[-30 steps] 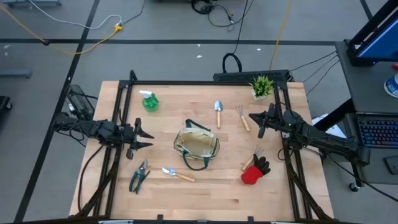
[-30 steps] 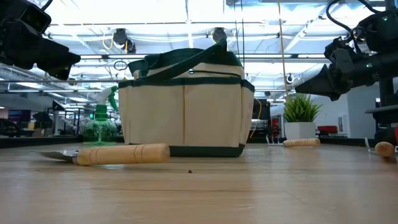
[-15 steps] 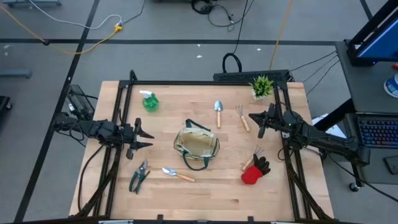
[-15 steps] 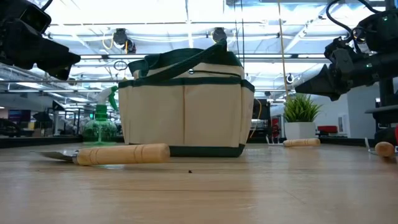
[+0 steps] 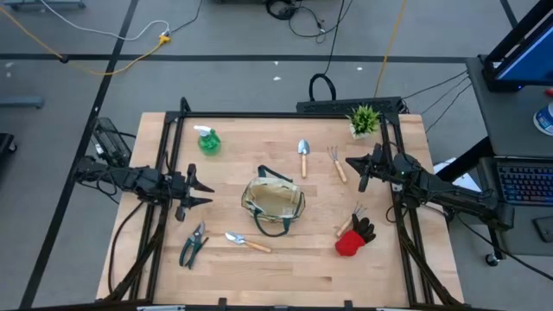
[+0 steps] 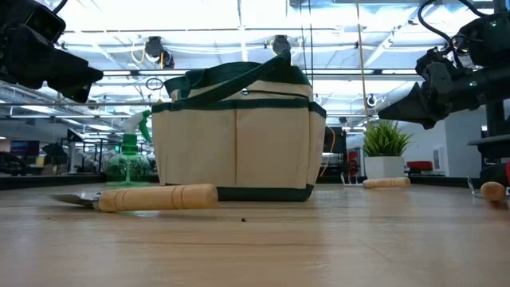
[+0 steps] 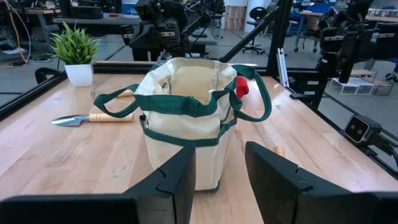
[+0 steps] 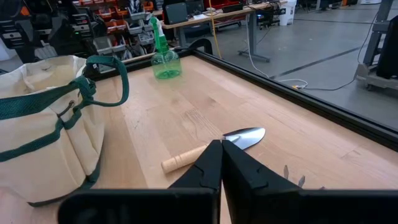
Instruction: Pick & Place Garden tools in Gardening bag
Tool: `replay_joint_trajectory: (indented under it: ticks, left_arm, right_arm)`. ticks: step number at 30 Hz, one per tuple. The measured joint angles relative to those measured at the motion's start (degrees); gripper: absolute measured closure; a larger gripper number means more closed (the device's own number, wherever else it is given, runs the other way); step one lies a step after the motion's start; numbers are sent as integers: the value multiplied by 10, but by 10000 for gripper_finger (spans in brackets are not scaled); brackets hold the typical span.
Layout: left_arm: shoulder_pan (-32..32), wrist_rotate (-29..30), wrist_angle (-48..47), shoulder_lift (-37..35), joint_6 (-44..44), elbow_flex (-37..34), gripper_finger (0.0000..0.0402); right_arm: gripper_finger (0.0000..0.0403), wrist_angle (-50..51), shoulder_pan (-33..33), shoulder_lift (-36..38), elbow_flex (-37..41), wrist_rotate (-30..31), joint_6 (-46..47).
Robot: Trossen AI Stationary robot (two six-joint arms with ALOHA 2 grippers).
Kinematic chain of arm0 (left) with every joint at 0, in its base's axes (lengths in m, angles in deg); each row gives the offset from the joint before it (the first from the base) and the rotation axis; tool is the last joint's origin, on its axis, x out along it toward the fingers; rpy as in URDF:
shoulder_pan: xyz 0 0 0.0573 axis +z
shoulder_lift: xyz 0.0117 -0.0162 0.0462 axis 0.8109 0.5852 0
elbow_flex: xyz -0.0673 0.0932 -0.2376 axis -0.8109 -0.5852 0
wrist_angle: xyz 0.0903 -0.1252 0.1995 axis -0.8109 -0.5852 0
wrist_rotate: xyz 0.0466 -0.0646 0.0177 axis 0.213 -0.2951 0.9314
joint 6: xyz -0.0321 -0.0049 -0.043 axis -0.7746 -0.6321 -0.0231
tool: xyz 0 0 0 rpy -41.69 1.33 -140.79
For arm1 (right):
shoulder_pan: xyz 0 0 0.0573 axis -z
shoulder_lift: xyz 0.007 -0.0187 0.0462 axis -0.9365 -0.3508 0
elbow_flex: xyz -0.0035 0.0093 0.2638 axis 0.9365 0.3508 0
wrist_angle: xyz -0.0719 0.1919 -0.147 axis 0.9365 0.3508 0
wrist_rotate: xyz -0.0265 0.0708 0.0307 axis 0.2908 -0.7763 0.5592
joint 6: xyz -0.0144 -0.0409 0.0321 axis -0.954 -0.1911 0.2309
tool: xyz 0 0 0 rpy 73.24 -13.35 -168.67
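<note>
Nothing is in the bag (image 5: 274, 204) yet. Left gripper (image 5: 200, 192) is apart, right gripper (image 5: 353, 164) together; one must grab a tool.

Bag (image 5: 274, 204) khaki-tan, dark green trim; spray bottle (image 5: 207, 140) green; glove (image 5: 353, 238) red and black — trowel (image 5: 246, 243) handle pale wood.
</note>
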Motion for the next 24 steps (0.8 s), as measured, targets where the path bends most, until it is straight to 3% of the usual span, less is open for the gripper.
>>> replay_joint_trajectory:
  ticks: [5, 10, 18, 21, 24]
  left_arm:
    - [0, 4, 1, 0, 9, 0, 256]
    - [1, 47, 10, 0, 85, 0, 256]
    - [1, 51, 71, 0, 83, 0, 256]
    - [1, 91, 140, 0, 47, 0, 256]
    - [1, 175, 212, 0, 21, 0, 256]
  right_arm:
    - [403, 0, 0, 0, 0, 0, 0]
    - [403, 0, 0, 0, 0, 0, 0]
    - [403, 0, 0, 0, 0, 0, 0]
    - [403, 0, 0, 0, 0, 0, 0]
    - [403, 0, 0, 0, 0, 0, 0]
